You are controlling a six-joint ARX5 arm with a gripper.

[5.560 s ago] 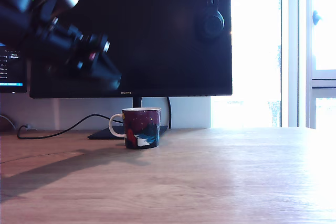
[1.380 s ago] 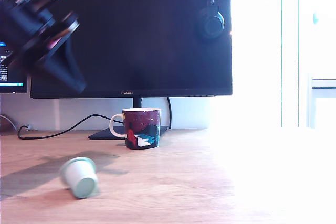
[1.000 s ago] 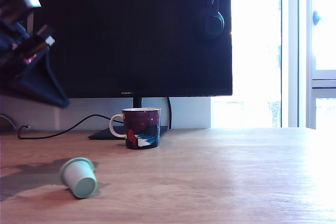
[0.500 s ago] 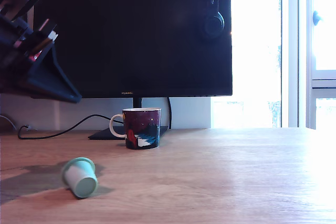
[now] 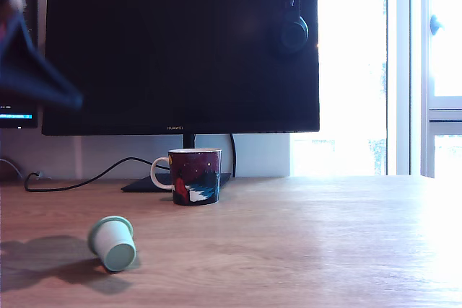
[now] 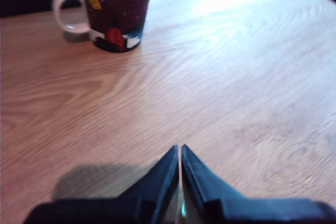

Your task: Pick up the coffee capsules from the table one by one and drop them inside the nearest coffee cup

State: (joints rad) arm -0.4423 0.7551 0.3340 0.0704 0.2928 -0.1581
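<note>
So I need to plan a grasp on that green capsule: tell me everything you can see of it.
The green capsule is a small, pale mint pod, plastic by its look, tapered with a flared rim. It lies tipped on its side on the wooden table, one round end facing the exterior camera. It sits nearer that camera than the mug and to the exterior view's left of it, well apart. Only the table touches it. The wrist view shows only a sliver of it between the fingers.

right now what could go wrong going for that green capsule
The mint capsule lies on its side on the table, so it may roll when touched. The hand is shut and must open first. The wrist view shows the mug but only a sliver of the capsule, so the approach could miss.
</note>
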